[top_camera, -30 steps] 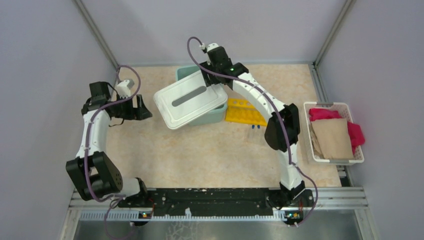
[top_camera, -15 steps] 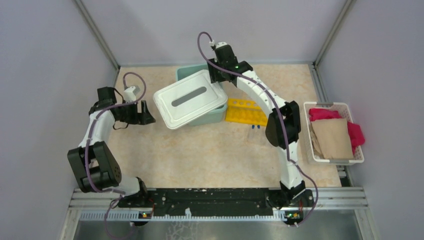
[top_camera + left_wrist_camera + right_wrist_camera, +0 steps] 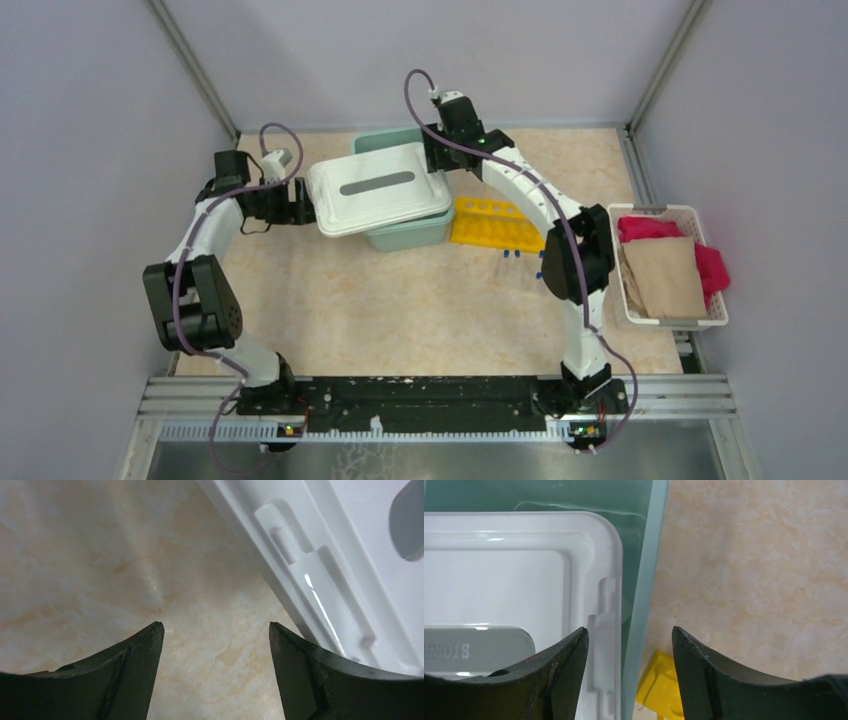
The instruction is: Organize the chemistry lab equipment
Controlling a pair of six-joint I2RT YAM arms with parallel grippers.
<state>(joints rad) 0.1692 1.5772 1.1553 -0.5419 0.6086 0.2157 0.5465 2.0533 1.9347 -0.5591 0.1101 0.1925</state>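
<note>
Seen from above, a white lid lies askew over a teal bin at the back of a pale marbled table. A yellow rack with round holes sits just beside the bin's right side. Blue-capped test tubes lie on the table just in front of the rack.

The left gripper is spread wide and empty beside the lid's left edge. The right gripper is also spread apart, above the lid's right edge and the bin's rim, gripping nothing. A white basket of pink and brown cloths sits at the far right.
</note>
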